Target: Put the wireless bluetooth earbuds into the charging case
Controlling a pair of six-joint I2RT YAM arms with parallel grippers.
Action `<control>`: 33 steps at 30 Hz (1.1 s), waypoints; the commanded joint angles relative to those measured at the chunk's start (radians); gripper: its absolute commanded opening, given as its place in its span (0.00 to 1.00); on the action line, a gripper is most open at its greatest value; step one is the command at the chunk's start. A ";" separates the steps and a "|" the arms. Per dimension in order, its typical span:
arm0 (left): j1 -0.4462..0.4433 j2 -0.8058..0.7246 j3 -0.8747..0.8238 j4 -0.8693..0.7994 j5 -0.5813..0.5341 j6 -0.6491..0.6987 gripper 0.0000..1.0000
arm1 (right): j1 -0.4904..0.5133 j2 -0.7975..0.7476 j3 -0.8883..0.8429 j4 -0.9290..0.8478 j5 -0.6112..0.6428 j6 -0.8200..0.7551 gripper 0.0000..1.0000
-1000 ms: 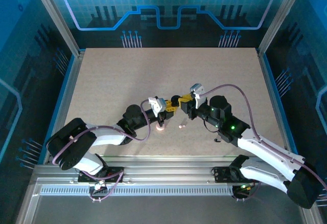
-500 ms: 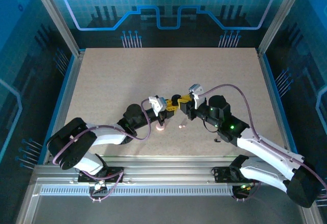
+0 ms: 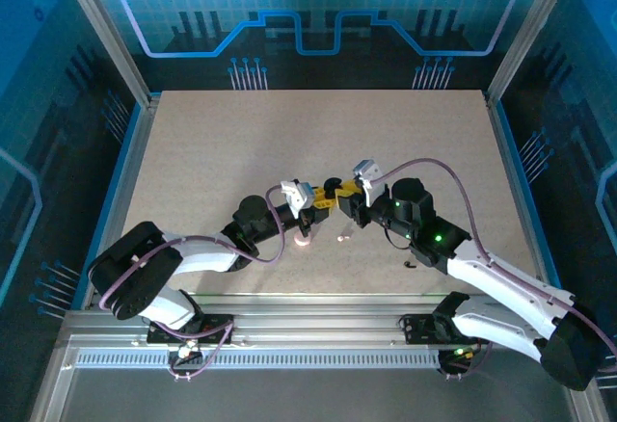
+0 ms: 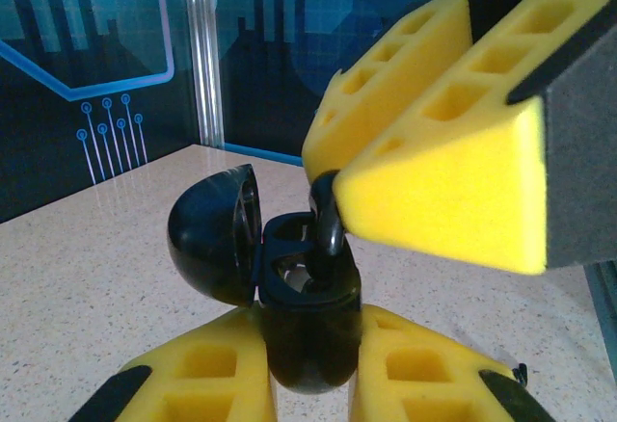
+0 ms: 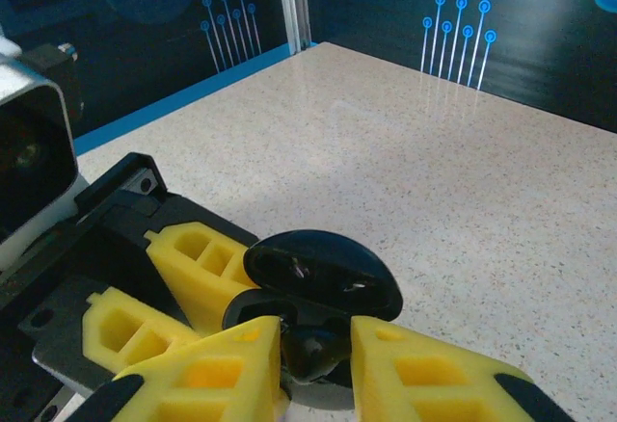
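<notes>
Top view: two arms reach inward from the near edge of a speckled beige surface [image 3: 241, 143] and meet near its middle. The left arm [image 3: 193, 253] comes from the lower left, the right arm [image 3: 453, 253] from the lower right. Their yellow-padded jaws point at each other, almost touching, with a black charging case [image 3: 331, 188] between them, raised off the surface. On the surface just in front of the left arm's wrist lies a small pale pink round item [image 3: 303, 241]. Near it lies a tiny whitish earbud [image 3: 340, 238]. A tiny dark curved piece [image 3: 410, 264] lies beside the right arm.

Left wrist view: the left jaws are closed on the lower body of the charging case [image 4: 307, 345], with one yellow pad on each side. The case sits upright with its domed lid [image 4: 214, 234] swung open to the left. From the upper right, the right jaws' yellow pads [image 4: 434, 200] are opening around a black earbud [image 4: 328, 222]. Its lower end reaches down into the open case.

Right wrist view: the right jaws' two yellow pads [image 5: 424, 374] sit close together, opening, with the black earbud [image 5: 310, 350] loose between them. Just beyond it is the open case with its glossy lid [image 5: 323, 270]. The left jaws' pads [image 5: 188, 258] hold the case from the left.
</notes>
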 commanded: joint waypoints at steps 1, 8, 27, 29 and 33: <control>-0.009 -0.001 0.042 0.027 0.016 0.000 0.10 | 0.014 0.003 0.033 -0.031 -0.022 -0.023 0.28; -0.009 0.006 0.046 0.015 0.020 0.013 0.10 | 0.014 -0.009 0.039 -0.023 -0.039 -0.010 0.38; -0.007 -0.010 0.040 -0.116 -0.025 0.147 0.10 | -0.049 -0.062 0.196 -0.349 -0.181 0.159 0.49; -0.007 -0.007 0.037 -0.111 -0.020 0.151 0.10 | -0.059 -0.063 0.205 -0.369 -0.198 0.112 0.48; -0.007 -0.014 0.034 -0.115 0.001 0.158 0.10 | -0.088 -0.086 0.183 -0.360 -0.261 -0.048 0.50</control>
